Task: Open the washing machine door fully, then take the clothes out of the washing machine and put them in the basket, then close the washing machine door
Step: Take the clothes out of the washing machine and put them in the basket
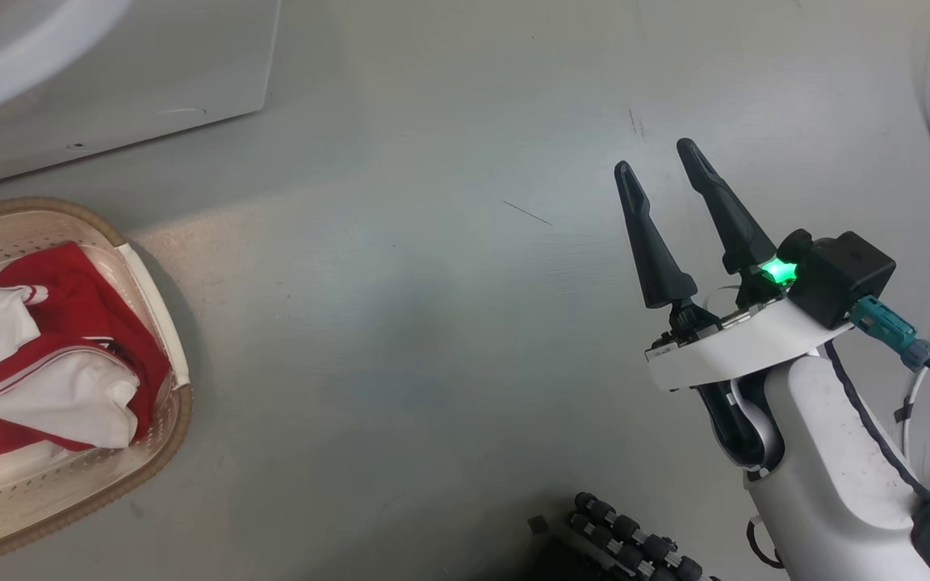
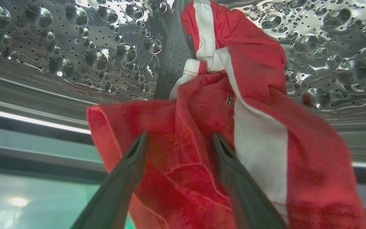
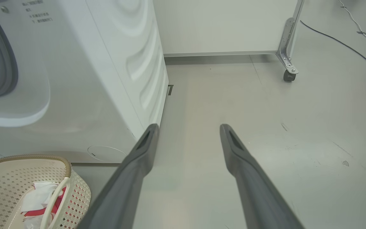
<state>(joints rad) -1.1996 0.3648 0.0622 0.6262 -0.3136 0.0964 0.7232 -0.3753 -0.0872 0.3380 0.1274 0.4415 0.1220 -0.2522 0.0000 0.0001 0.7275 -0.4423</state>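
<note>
Since some clothes (image 1: 69,323) already sit in the basket (image 1: 178,420), head view says we're mid-unloading; right gripper (image 1: 655,158) hangs wide open and empty over the floor (image 1: 433,323). Left wrist view: left gripper (image 2: 179,136) is in the drum (image 2: 75,47), fingers spread with a red garment (image 2: 253,63) right ahead, not clamped, so next it needs to close and lift. Right wrist view: washing machine (image 3: 106,79) off to the left

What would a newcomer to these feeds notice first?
The red and white garment lying in the shiny steel drum in the left wrist view, with the open left gripper pointed at it. In the head view, more red and white clothes lie in the basket at the left, while the open right gripper hangs over grey floor.
</note>
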